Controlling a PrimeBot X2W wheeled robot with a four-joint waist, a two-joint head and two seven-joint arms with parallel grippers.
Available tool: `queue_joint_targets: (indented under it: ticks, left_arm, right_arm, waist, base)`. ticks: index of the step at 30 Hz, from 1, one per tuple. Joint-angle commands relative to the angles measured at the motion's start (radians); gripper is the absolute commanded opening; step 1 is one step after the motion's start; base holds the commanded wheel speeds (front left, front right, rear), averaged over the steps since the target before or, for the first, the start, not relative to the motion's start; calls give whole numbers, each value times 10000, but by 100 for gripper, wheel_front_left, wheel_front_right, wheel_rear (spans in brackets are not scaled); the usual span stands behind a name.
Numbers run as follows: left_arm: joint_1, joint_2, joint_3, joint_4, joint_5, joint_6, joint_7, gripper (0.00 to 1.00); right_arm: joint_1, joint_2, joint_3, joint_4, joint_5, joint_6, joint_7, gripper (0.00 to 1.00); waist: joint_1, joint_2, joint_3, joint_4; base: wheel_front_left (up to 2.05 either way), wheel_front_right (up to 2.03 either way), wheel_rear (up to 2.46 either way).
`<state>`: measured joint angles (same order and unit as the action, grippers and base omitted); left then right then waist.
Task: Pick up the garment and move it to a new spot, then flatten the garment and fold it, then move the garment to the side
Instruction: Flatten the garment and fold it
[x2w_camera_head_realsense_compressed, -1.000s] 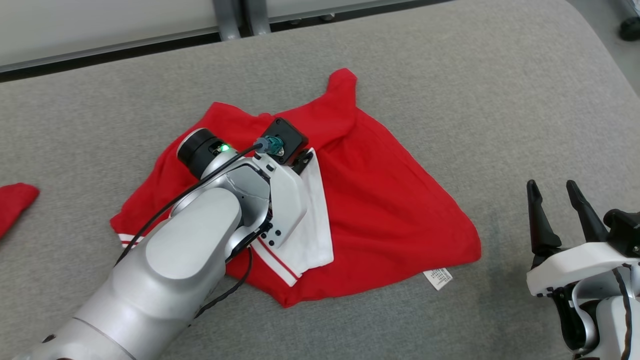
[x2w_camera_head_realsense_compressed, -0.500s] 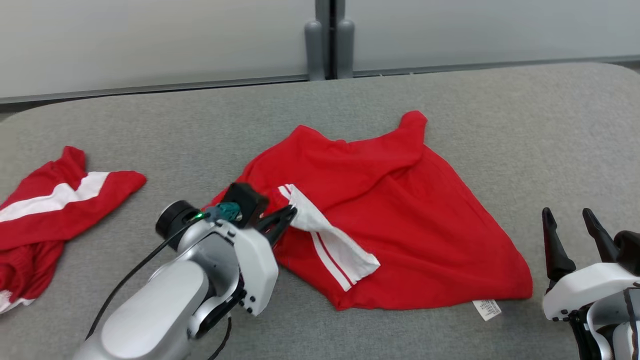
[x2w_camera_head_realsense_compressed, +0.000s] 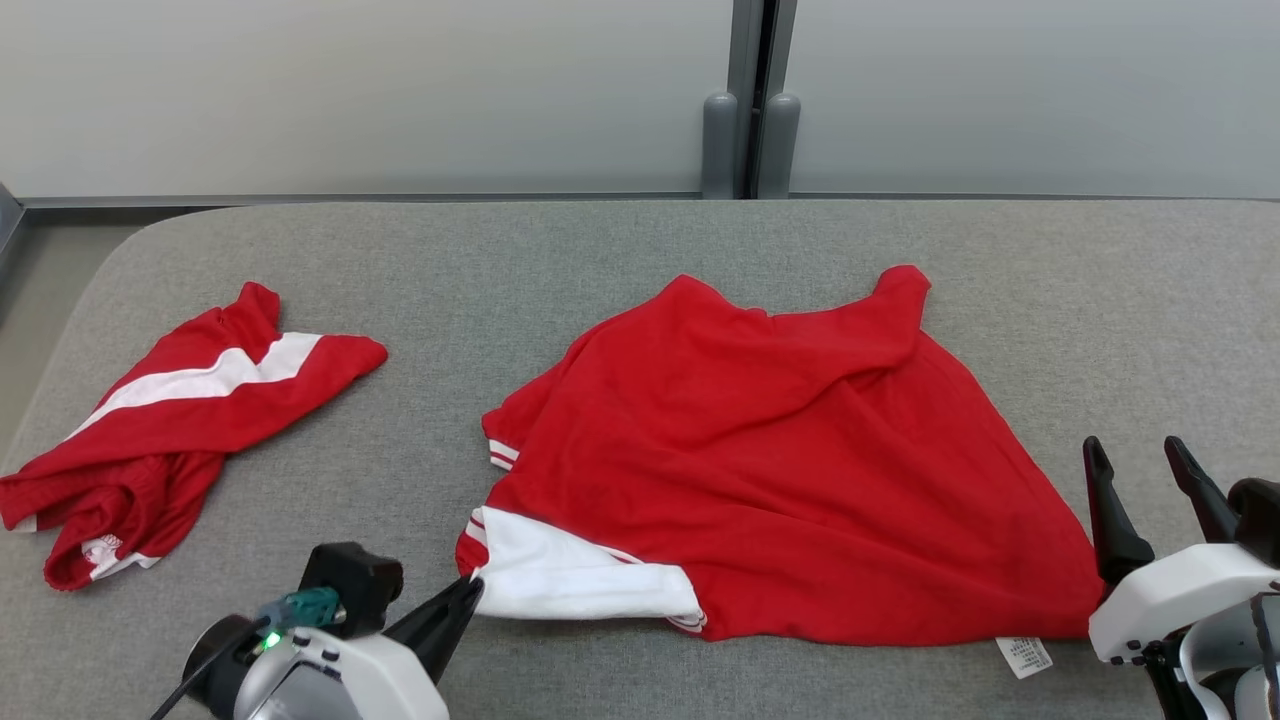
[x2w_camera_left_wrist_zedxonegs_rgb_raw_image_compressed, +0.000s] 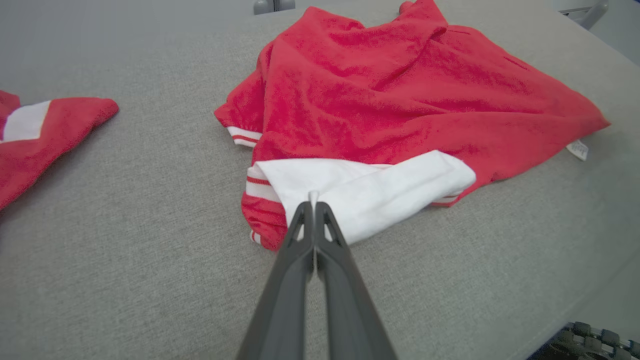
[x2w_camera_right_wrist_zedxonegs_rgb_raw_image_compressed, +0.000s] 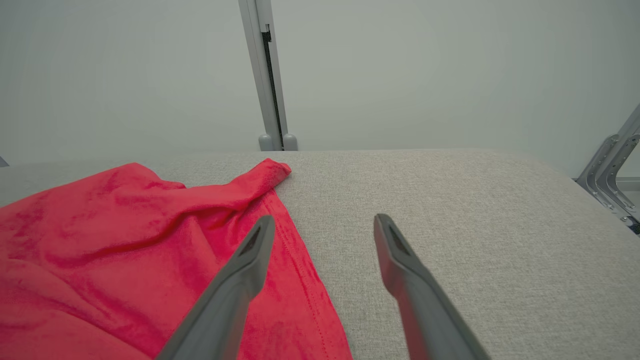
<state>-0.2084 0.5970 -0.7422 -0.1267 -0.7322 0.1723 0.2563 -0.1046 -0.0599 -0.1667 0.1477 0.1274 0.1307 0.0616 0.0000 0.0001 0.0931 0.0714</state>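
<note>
The garment (x2w_camera_head_realsense_compressed: 800, 460), red with a white striped sleeve (x2w_camera_head_realsense_compressed: 575, 585), lies spread on the middle of the grey padded table (x2w_camera_head_realsense_compressed: 560, 250). My left gripper (x2w_camera_head_realsense_compressed: 470, 588) is at the near left and is shut on the white sleeve's corner. In the left wrist view the gripper (x2w_camera_left_wrist_zedxonegs_rgb_raw_image_compressed: 313, 204) has a bit of white cloth pinched between its closed fingertips, and the garment (x2w_camera_left_wrist_zedxonegs_rgb_raw_image_compressed: 400, 85) stretches away beyond. My right gripper (x2w_camera_head_realsense_compressed: 1133, 450) stands open beside the garment's right corner, holding nothing. In the right wrist view that gripper (x2w_camera_right_wrist_zedxonegs_rgb_raw_image_compressed: 325, 220) hovers over the garment's hem (x2w_camera_right_wrist_zedxonegs_rgb_raw_image_compressed: 295, 270).
A second red and white garment (x2w_camera_head_realsense_compressed: 190, 420) lies crumpled at the table's left side, also seen in the left wrist view (x2w_camera_left_wrist_zedxonegs_rgb_raw_image_compressed: 45, 130). A white label (x2w_camera_head_realsense_compressed: 1022, 655) sticks out at the main garment's near right corner. A wall with a grey post (x2w_camera_head_realsense_compressed: 750, 100) backs the table.
The head camera has tilted up and shifted. My left gripper, shut on the white sleeve, has pulled it off the top of the garment toward the near left. The right gripper stays open.
</note>
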Motion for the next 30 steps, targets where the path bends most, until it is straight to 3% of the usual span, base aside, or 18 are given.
queue_joint_targets:
  ticks: [1,6,12,19,20,21,22,26,30]
  left_arm:
    - [342,157,107,-192,-95,216,2,0]
    - [1315,531,246,-406,-400,672,-95,0]
    - [1943,738,145,-4,-668,651,-60,0]
    - [2544,911,294,357,-758,1083,-281,0]
    - [2600,909,320,370,-769,1124,-329,11]
    - [2654,913,332,393,-780,1178,-361,48]
    - [2742,889,329,418,-860,1197,-343,100]
    - [2818,958,382,328,-924,1255,-376,100]
    - [2811,1084,761,-6,-801,1600,-754,100]
  right_arm:
    - [114,-56,-15,-46,6,2,43,100]
    - [145,-64,28,-137,48,2,94,100]
    - [46,-103,68,-152,98,2,168,100]
    - [180,-110,131,-141,106,0,241,100]
    - [188,-108,138,-142,110,2,241,100]
    - [195,-103,159,-136,117,2,259,100]
    - [209,-99,180,-122,124,2,264,100]
    - [240,-84,232,-118,141,2,298,100]
    - [317,-68,145,-189,163,2,220,100]
  waist:
    - [0,-1,6,14]
    - [0,-1,102,44]
    - [0,-1,257,-12]
    - [0,-1,132,-159]
    - [0,-1,115,-172]
    - [0,-1,97,-182]
    - [0,-1,82,-192]
    - [0,-1,48,-212]
    - [0,-1,-103,-196]
  base:
    - [0,0,0]
    - [0,0,0]
    - [0,0,0]
    - [0,0,0]
    - [0,0,0]
    - [0,0,0]
    - [0,0,0]
    - [0,0,0]
    - [0,0,0]
